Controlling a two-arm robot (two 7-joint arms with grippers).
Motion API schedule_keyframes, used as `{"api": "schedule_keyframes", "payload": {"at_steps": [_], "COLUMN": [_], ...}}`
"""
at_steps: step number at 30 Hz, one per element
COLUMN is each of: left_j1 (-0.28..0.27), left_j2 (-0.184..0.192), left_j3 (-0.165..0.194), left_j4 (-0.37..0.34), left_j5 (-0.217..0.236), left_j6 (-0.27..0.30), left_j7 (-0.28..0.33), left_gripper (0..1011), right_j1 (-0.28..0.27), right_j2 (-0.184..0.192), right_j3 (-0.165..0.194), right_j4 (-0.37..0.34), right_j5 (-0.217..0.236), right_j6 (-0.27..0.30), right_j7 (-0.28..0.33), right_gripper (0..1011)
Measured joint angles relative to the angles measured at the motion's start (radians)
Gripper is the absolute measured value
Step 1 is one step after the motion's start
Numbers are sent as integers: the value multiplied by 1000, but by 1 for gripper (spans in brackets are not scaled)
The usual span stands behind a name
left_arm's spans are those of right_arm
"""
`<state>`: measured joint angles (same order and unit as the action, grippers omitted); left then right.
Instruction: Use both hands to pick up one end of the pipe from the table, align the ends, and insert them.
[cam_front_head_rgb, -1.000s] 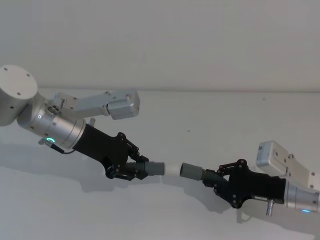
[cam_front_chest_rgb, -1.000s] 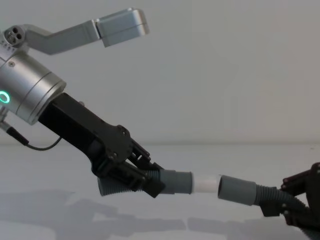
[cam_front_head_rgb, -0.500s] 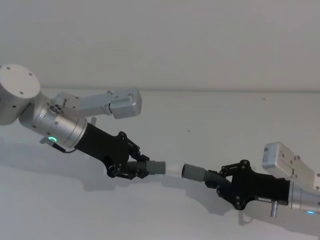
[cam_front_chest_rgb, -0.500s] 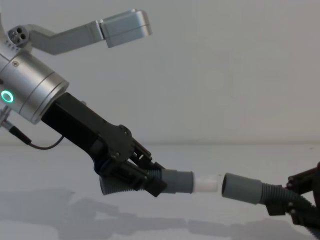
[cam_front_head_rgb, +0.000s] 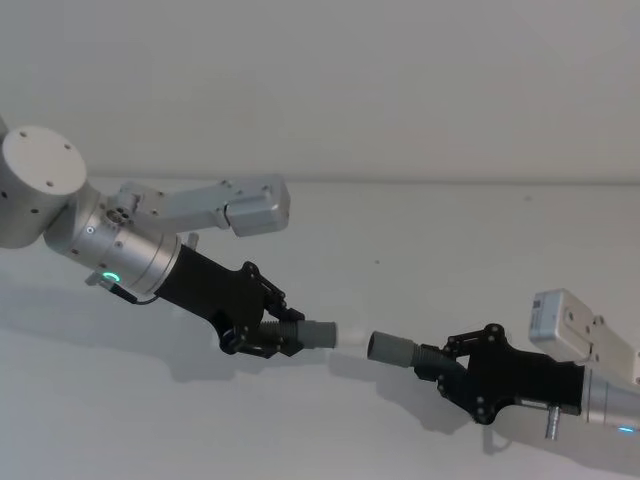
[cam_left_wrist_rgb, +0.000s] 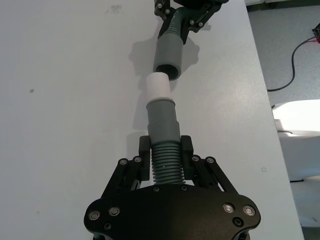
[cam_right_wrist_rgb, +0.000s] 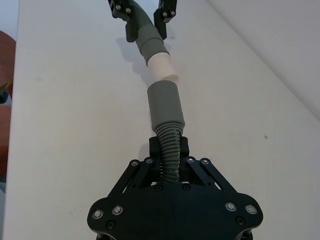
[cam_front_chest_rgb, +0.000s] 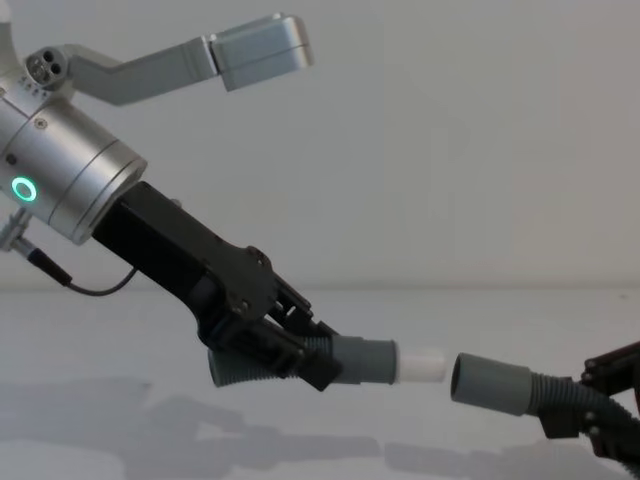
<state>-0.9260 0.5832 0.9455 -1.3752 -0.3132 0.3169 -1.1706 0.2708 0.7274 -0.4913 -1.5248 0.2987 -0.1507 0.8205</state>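
Note:
My left gripper (cam_front_head_rgb: 268, 334) is shut on the ribbed part of one pipe piece (cam_front_head_rgb: 300, 335). That piece's grey cuff (cam_front_chest_rgb: 365, 360) ends in a white tip (cam_front_chest_rgb: 422, 365). My right gripper (cam_front_head_rgb: 447, 362) is shut on the ribbed part of the other piece, whose open-mouthed cuff (cam_front_head_rgb: 390, 348) faces the tip. Both pieces hang just above the table (cam_front_head_rgb: 420, 230), nearly in line, with a small gap between tip and mouth. In the left wrist view the tip (cam_left_wrist_rgb: 159, 86) points at the mouth (cam_left_wrist_rgb: 167, 55). In the right wrist view the cuff (cam_right_wrist_rgb: 165, 105) sits just short of the tip (cam_right_wrist_rgb: 162, 67).
A pale wall (cam_front_head_rgb: 350, 80) rises behind the white table. The left wrist view shows the table's edge, with grey floor (cam_left_wrist_rgb: 285, 45), a black cable (cam_left_wrist_rgb: 300, 55) and a white object (cam_left_wrist_rgb: 300, 117) beyond it. A reddish-brown object (cam_right_wrist_rgb: 5, 100) lies past the table's other side.
The right gripper has drawn back to the right and nearer with its piece. A gap has opened where the white tip met the mouth. The left arm shifted slightly right.

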Motion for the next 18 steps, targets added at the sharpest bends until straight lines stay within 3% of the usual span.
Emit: {"api": "schedule_keyframes", "payload": {"at_steps": [18], "left_j1": [-1], "left_j2": [8], "left_j3": [10], "left_j4": [-16], "left_j5": [-16], "left_j6": [0], "left_j7": [9], "left_gripper": [338], "right_j1": [-3], "right_j2": [11], "right_j3": [-17], "right_j4": [-18], "right_j5": [-18], "right_j6": [4], "right_j7": [-34], "right_gripper": [164]}}
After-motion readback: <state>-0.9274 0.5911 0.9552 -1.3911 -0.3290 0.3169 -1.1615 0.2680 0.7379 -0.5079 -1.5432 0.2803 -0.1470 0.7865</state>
